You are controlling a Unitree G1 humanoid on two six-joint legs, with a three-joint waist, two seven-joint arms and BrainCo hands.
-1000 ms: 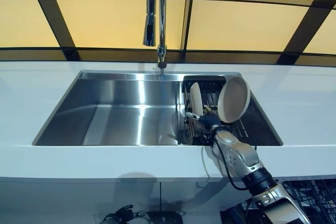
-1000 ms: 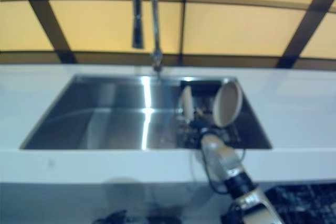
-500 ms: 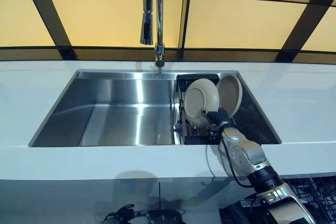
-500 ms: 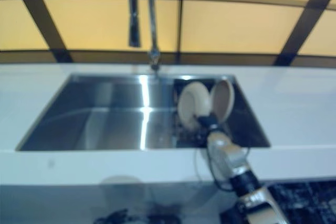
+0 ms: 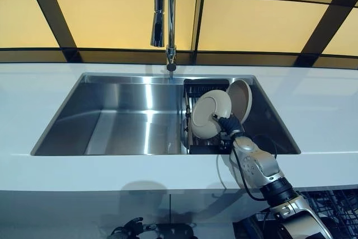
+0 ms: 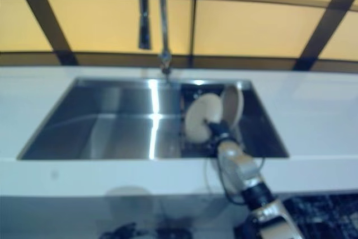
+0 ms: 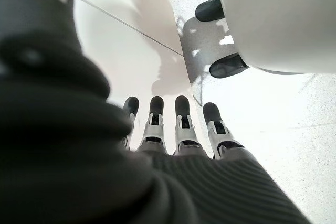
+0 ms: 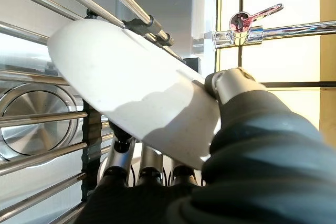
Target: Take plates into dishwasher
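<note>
Sink (image 5: pixel 112 121) steel takes up the left of my view, its basin bare under the faucet (image 5: pixel 163 15), and my left hand (image 7: pixel 173 124) hangs far below the table (image 5: pixel 33 93) with its fingers straight and relaxed over the floor, holding nothing. Further right, a dark rack (image 5: pixel 204 89) sits in the sink's right end, and just above it is the plate (image 5: pixel 210 115) I have hold of: cream, round, tilted on edge with its face turned toward the faucet side. My right hand (image 5: pixel 230 125) pinches it at the rim, thumb (image 8: pixel 231 85) across one face and fingers (image 8: pixel 118 153) curled behind the other. A second plate (image 5: pixel 240 98) stands upright in the rack just behind it. I judge the plate stiff, smooth-glazed and breakable, moderately heavy for a rim pinch, so it could pivot or slip. I want the grip deep over the rim and clear of the rack wires and the other plate on the way to the dishwasher.
</note>
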